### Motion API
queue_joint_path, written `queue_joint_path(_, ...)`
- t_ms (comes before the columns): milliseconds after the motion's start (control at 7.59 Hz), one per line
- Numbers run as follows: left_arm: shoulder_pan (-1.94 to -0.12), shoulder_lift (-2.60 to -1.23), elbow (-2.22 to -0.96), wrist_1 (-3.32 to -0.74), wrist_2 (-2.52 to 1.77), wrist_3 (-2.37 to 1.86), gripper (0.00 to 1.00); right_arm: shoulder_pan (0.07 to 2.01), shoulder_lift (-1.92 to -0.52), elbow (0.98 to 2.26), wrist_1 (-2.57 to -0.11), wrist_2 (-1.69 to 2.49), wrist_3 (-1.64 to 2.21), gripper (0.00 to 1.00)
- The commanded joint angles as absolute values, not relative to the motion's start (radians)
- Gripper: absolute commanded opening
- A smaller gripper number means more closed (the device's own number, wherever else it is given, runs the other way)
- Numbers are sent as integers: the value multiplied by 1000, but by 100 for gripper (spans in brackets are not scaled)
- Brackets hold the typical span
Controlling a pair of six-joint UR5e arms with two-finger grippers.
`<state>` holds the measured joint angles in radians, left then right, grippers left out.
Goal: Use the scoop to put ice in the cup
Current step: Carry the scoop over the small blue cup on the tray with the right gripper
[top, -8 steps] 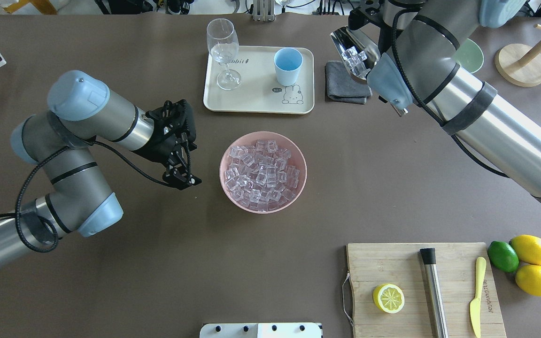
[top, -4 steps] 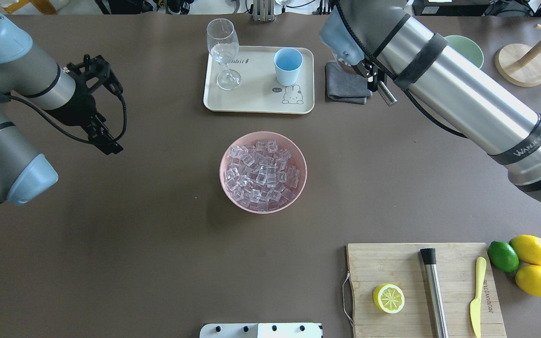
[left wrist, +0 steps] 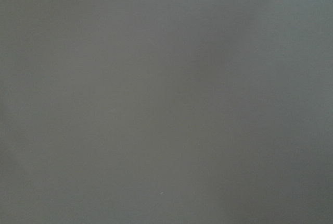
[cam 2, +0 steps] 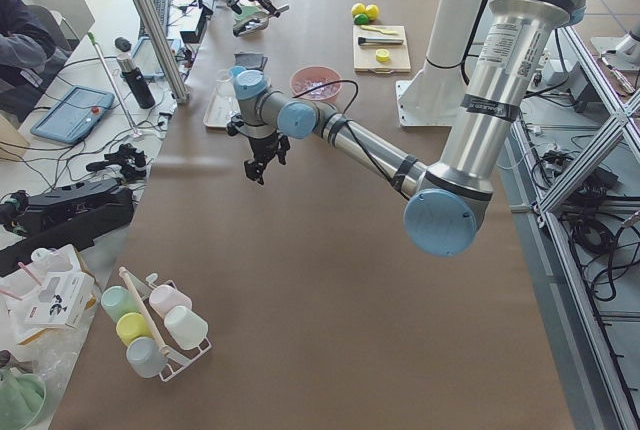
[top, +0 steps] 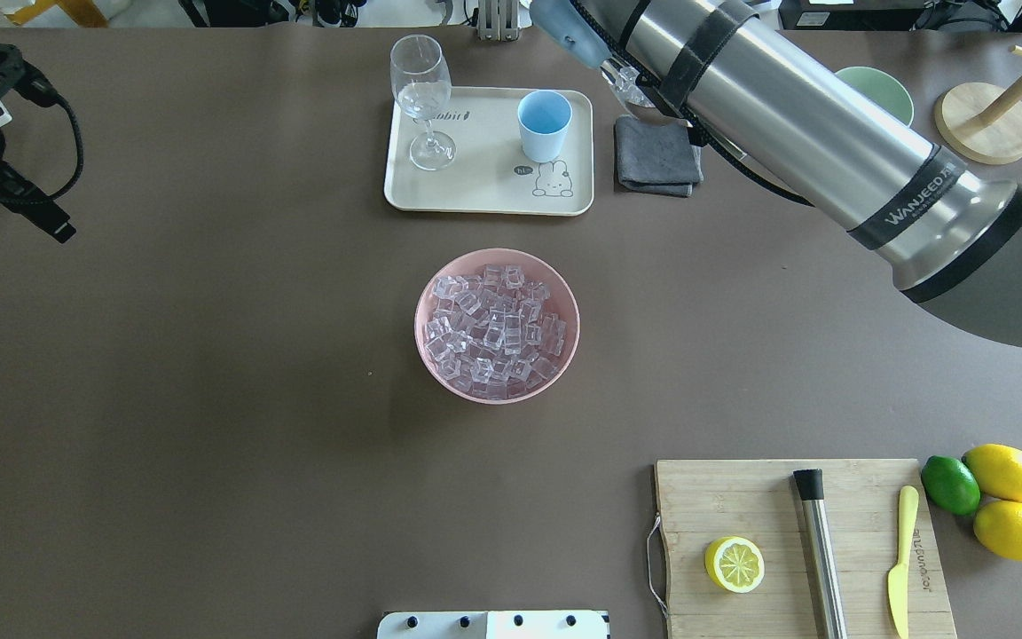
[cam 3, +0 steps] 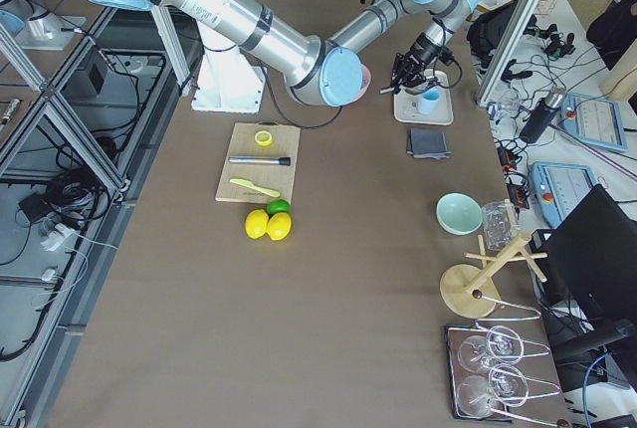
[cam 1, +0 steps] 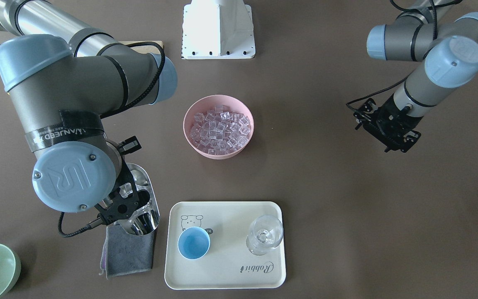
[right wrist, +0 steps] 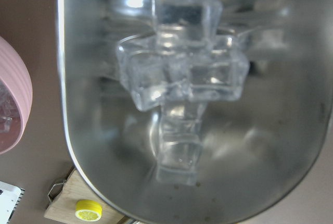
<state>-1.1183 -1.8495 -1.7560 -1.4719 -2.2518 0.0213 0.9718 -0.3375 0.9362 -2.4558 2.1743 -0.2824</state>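
Steel scoop [cam 1: 147,195], loaded, on the way to the cup [cam 1: 193,243]. The step in hand is judged to be the carry: the right wrist view shows several pieces of ice [right wrist: 179,73] lying in the trough. The scoop hangs above the grey cloth [cam 1: 127,255], just beside the tray [cam 1: 222,276] on which the light-blue cup stands upright and apparently empty. The scoop is near the cup but not over it.

The next move calls for a short sideways shift that brings the lip of the trough over the mouth of the cup, then a slow tilt. The trough looks wider than the cup, so cubes could spill onto the tray.

The right gripper [cam 1: 119,209] is pinched onto the scoop at its handle end (the handle itself is mostly hidden under the wrist). The left gripper [cam 1: 388,129] holds nothing and hangs over bare table [cam 1: 326,174], well apart from the pink bowl [cam 1: 186,124] that holds the rest of the ice. Its fingers are spread wide.
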Motion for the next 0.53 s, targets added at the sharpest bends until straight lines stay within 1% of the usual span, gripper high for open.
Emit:
queue_joint_path(0,-1247,-1731,-1752,-1476,-2270,21,98,951,-244,749,-2397,2132,-354,0)
queue_joint_path(263,-1354,-1656,-1755,-1477,-2272,21,98,901,-195,652,-2354,2094,-350,0)
queue_joint_path(395,-1415,-1590,-1755,-1477,-2287,21,98,896,-186,626,-2333,2059,-359,0)
